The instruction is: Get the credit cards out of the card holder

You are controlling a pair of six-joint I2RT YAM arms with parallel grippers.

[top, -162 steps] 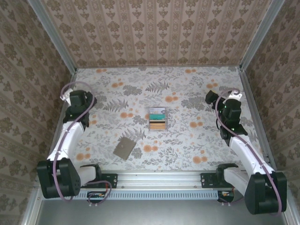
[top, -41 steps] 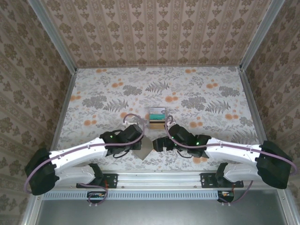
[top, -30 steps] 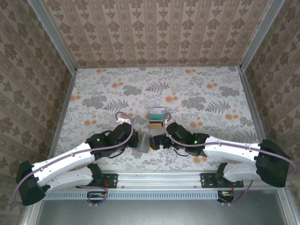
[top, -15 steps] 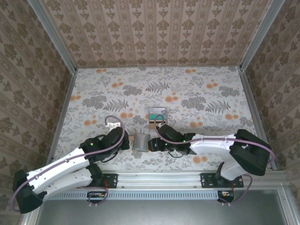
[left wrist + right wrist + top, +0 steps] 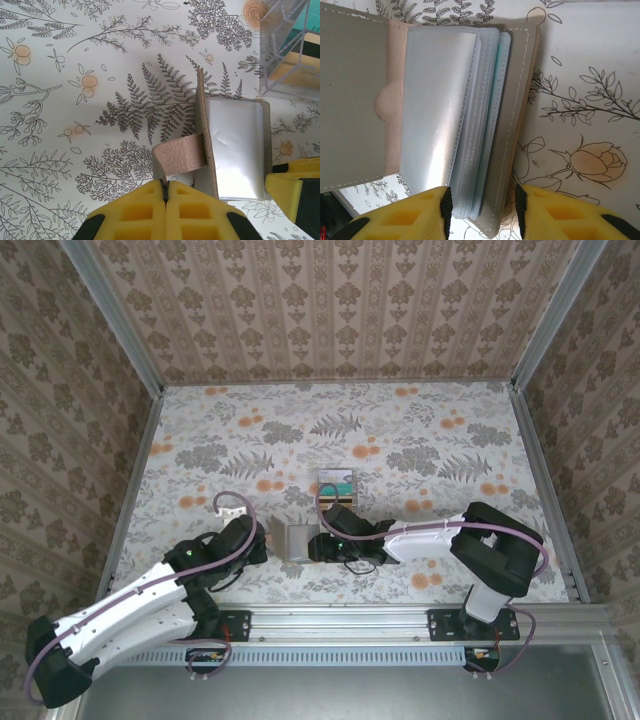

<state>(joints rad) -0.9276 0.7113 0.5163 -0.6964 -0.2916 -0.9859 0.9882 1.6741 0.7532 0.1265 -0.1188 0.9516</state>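
Damask-papered walls (image 5: 330, 310) enclose a floral counter (image 5: 450, 430) on three sides. At the middle of the counter's near edge, the taupe card holder (image 5: 297, 540) is open between the two arms.

On the holder's left, the left claw (image 5: 165, 186) has its yellow fingers pressed together with no gap. They pinch the end of the holder's tan strap (image 5: 180, 157), which curls away from the left cover.

On the holder's right, the right claw (image 5: 481, 202) has its jaws partly parted, astride the fanned blue-grey pocket sleeves (image 5: 470, 115) and the right-hand cover. One finger (image 5: 410, 215) sits close beside the outermost sleeve, the other beside the cover's stitched rim. Whether they press on the stack cannot be told.

Two credit cards (image 5: 338, 481), one teal and one gold-tan, lie in a clear box (image 5: 272, 50) just beyond the holder's far side, apart from both claws. Whether any card sits in the sleeves cannot be told.
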